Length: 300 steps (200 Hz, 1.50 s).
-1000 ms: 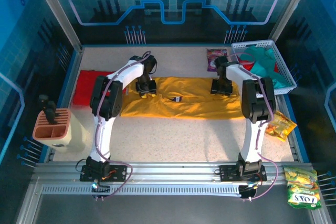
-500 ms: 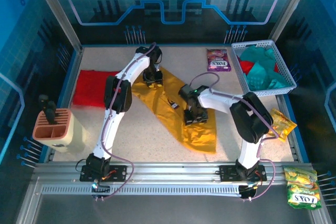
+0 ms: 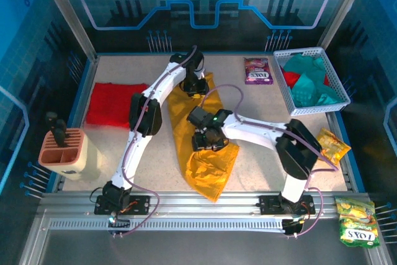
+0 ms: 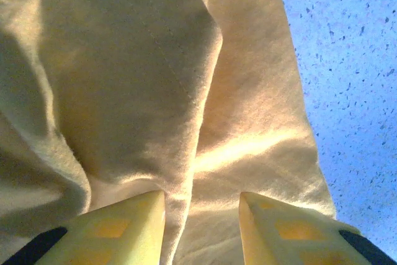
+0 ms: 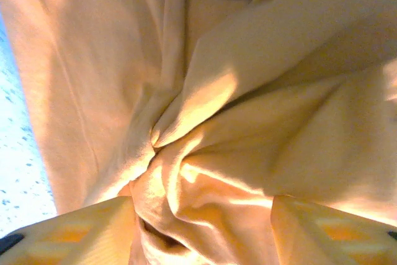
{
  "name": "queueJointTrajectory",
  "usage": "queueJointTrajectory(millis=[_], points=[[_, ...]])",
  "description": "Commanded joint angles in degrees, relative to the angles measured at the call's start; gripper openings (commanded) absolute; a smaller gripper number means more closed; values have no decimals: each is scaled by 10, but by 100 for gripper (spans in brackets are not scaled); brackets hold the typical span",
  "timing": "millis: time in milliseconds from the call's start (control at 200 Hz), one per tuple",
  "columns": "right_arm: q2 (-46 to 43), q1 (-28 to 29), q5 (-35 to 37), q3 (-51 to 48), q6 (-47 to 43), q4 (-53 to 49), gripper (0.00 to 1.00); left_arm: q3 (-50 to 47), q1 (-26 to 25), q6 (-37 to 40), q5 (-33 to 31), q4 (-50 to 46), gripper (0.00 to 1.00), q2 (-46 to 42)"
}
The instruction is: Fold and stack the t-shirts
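The mustard-yellow t-shirt (image 3: 209, 167) lies bunched in a long strip running from the back of the table toward the front. My left gripper (image 3: 193, 86) is at its far end, and in the left wrist view its fingers (image 4: 127, 224) stand close on a fold of the yellow cloth (image 4: 124, 60). My right gripper (image 3: 208, 139) sits on the strip's middle. Its jaws stand wider, with a twisted wad of the cloth (image 5: 205, 172) filling the gap from finger to finger. A red t-shirt (image 3: 111, 103) lies flat at the left. Teal t-shirts (image 3: 313, 79) fill the basket.
The white basket (image 3: 340, 94) stands at the back right, with a purple snack packet (image 3: 257, 71) beside it. A yellow packet (image 3: 332, 144) lies at the right edge, a FOX'S packet (image 3: 356, 223) on the front rail. A pink holder (image 3: 62, 148) stands front left.
The yellow shirt was spread wide across the back a second ago. My right gripper has dragged its right end leftward and forward; my left has carried its end back and right. The cloth is now a narrow strip.
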Motion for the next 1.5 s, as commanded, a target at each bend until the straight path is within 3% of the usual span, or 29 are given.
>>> queueJointTrajectory(millis=[0, 170, 290, 535, 846, 1126, 1301, 1496], points=[[-58, -43, 69, 36, -55, -35, 64, -13, 15, 21, -28, -36, 39, -90], [-52, -103, 64, 92, -150, -21, 66, -190, 38, -12, -73, 8, 42, -254], [-11, -130, 10, 141, -199, 23, 67, -350, 49, -33, -88, 66, 44, -377], [168, -138, -62, 337, -285, -14, 67, -643, 51, -89, -103, 149, 45, -586], [368, -139, -55, 499, -323, -81, 65, -865, 42, -168, -98, 174, 46, -772], [521, -181, 23, 662, -281, -170, 64, -940, 22, -201, -84, 184, 46, -812], [552, -229, 54, 694, -200, -175, 60, -956, -1, -222, -74, 219, 45, -793], [551, -294, -11, 686, -81, -108, 59, -954, -35, -233, -71, 258, 45, -736]])
